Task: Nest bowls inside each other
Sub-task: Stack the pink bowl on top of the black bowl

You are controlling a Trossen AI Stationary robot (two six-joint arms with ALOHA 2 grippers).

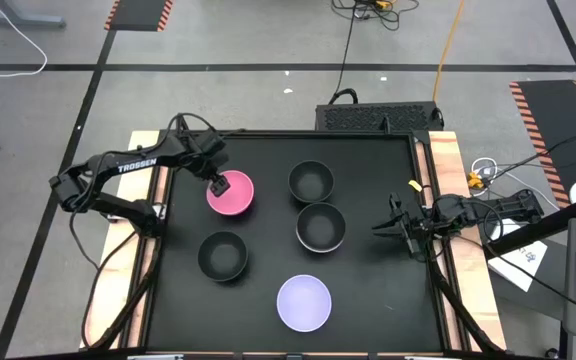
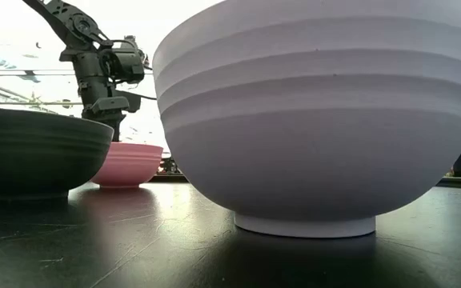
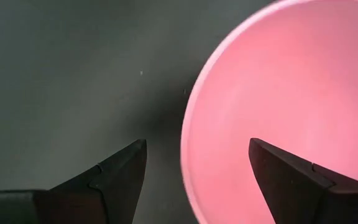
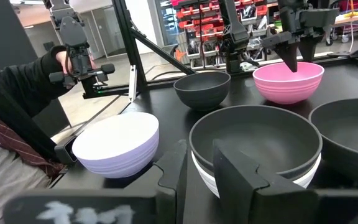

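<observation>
The pink bowl (image 1: 234,196) stands at the table's far left, and my left gripper (image 1: 218,183) hangs open just over its left rim (image 3: 188,124), pointing steeply down. One finger is above the bowl's inside and the other above the table outside it. To the right are a black bowl (image 1: 311,181) and a black bowl nested in a white one (image 1: 320,227). A third black bowl (image 1: 222,255) and the lavender bowl (image 1: 303,302) stand nearer. My right gripper (image 1: 383,228) waits level at the right edge, slightly open and holding nothing.
The table's wooden side rails (image 1: 446,180) run along both sides. In the right wrist view a person's sleeve and hand (image 4: 48,68) show beyond the table's near side. The lavender bowl (image 2: 318,120) fills most of the low view.
</observation>
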